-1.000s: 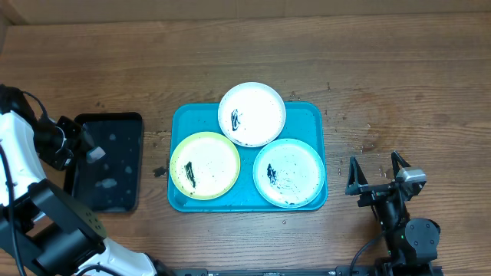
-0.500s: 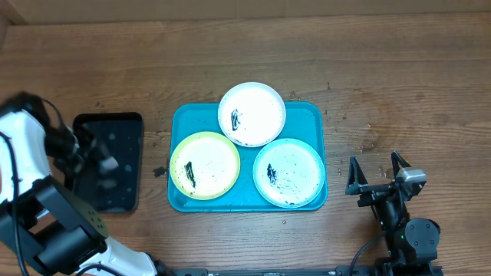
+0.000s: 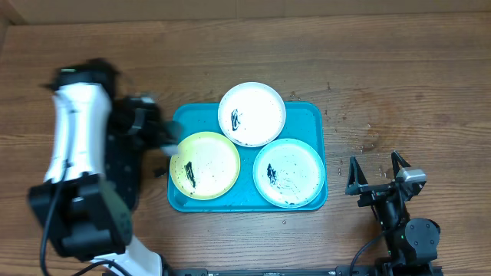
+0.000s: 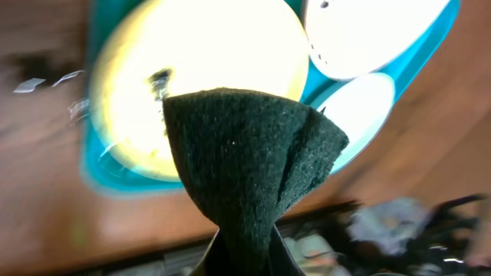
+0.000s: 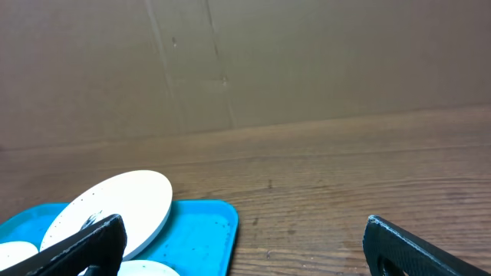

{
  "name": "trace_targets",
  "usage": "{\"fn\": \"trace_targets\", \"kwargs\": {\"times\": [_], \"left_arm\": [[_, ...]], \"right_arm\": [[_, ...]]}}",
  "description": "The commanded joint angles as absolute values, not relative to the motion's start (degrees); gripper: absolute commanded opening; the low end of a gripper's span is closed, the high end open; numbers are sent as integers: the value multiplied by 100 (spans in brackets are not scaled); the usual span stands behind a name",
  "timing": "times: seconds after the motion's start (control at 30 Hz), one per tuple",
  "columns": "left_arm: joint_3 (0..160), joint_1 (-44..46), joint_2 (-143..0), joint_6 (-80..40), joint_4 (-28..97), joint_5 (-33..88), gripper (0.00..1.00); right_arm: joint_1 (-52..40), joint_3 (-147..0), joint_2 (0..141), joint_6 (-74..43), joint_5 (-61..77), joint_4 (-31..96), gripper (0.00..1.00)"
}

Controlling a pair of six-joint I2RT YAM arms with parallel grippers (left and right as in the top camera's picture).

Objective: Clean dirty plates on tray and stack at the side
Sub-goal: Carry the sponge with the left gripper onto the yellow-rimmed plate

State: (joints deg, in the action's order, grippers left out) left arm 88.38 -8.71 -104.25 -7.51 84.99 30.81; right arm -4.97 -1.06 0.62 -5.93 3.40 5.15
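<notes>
Jaws of the left gripper (image 3: 163, 135) are clamped on a dark sponge (image 4: 247, 153), pinched at its lower end so the pad fans out ahead of them. The gripper is seen, blurred, over the left rim of the tray (image 3: 308, 115), which sits mid-worktop, a bit toward the front edge.

The step in hand is judged to be wiping the yellow-green plate (image 3: 205, 164), leftmost of the three plates, w/ its black smear (image 3: 189, 175) on the left of the centre. The pad should be laid flat on the smear, not edge-on, and pressed lightly. The plate lies loose and could be slid against the white plate (image 3: 252, 113) behind it or the blue-rimmed plate (image 3: 288, 172) to its right. Both are just beside it; contact can't be told. Short strokes toward the tray's middle are advised, so nothing is pushed over the rim.

Jaws of the right gripper (image 3: 376, 175) stand wide apart, nothing between them, near the front-right corner. It could be used to steady the plate.

The sponge and the grip are made out only in the left wrist view; overhead gives just a blur there. The full layout, incl. the black tray (image 3: 130, 184) partly hidden under the left arm, is given only overhead. In the right wrist view mainly the white plate's edge and a tray corner are shown; the plate's dark smear is partly visible.
</notes>
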Motion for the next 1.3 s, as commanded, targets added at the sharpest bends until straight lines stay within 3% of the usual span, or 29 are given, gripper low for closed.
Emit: {"fn": "trace_targets", "kwargs": {"times": [0.0,0.23,0.4,0.63,0.7,0.73,0.77,0.9,1.1,1.27], "left_arm": [[8138,75,-10348,-847,7815,3216,4],[7242,1385,-10348,-2069,6208,1243,4],[7177,1870,-10348,-2635,5964,12,4],[6995,1914,-10348,-2932,5981,379,8],[6901,1914,-10348,-2987,5990,473,25],[6858,1916,-10348,-2982,5988,521,69],[6836,1916,-10348,-2980,5981,565,100],[6860,1909,-10348,-2676,5951,751,91],[7542,1824,-10342,-2528,6429,556,91],[9118,1415,-10276,-2528,7537,75,94]], "right_arm": [[-530,-47,16,-576,261,467,100],[-530,-47,16,-574,261,467,100],[-530,-47,16,-574,261,467,100],[-530,-47,16,-574,261,467,100],[-530,-47,16,-574,261,467,100],[-530,-47,16,-576,261,467,100],[-530,-47,16,-574,261,467,100],[-530,-47,16,-574,261,467,100],[-530,-47,16,-574,261,467,100],[-530,-47,16,-574,261,467,100]]}}
